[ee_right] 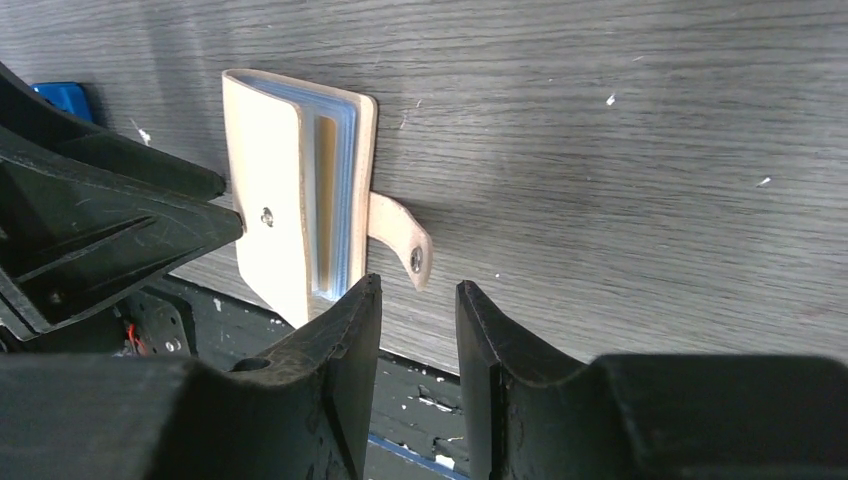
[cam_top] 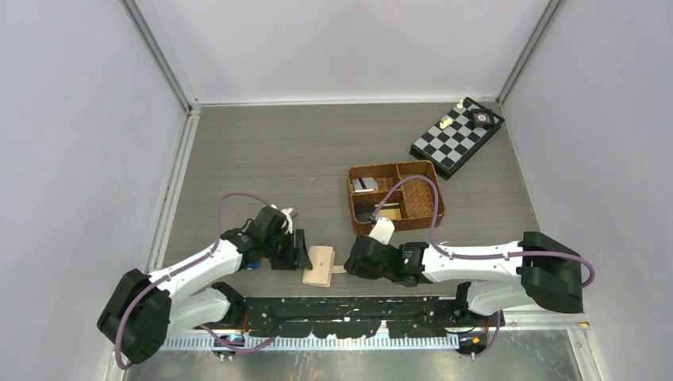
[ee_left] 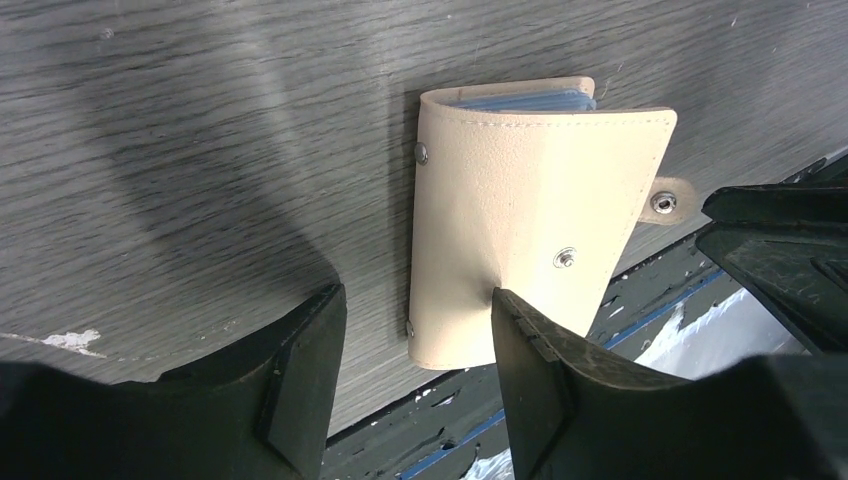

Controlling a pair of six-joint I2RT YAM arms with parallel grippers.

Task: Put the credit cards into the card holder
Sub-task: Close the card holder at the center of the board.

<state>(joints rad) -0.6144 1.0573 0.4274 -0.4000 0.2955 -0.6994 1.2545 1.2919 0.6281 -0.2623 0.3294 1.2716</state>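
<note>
Card holder (cam_top: 320, 266) folded at lower centre of table (cam_top: 278, 159), left gripper (ee_left: 416, 292) spread across its corner, right gripper (ee_right: 418, 284) narrowly parted, nothing gripped.

a rectangular brown woven basket (cam_top: 389, 166) with inner dividers sits on the grey wood-grain table (cam_top: 262, 159), just beyond the right claw (cam_top: 349, 264) and slightly to its right, well apart from the left claw (cam_top: 303, 258). farther out the same way, near the table's far right corner, lies a black-and-white chequered chessboard (cam_top: 456, 143), set at an angle, with a few small pieces (cam_top: 447, 123) at its far end. a black rail (cam_top: 357, 305) runs along the table's edge on the near side of both claws.
</note>
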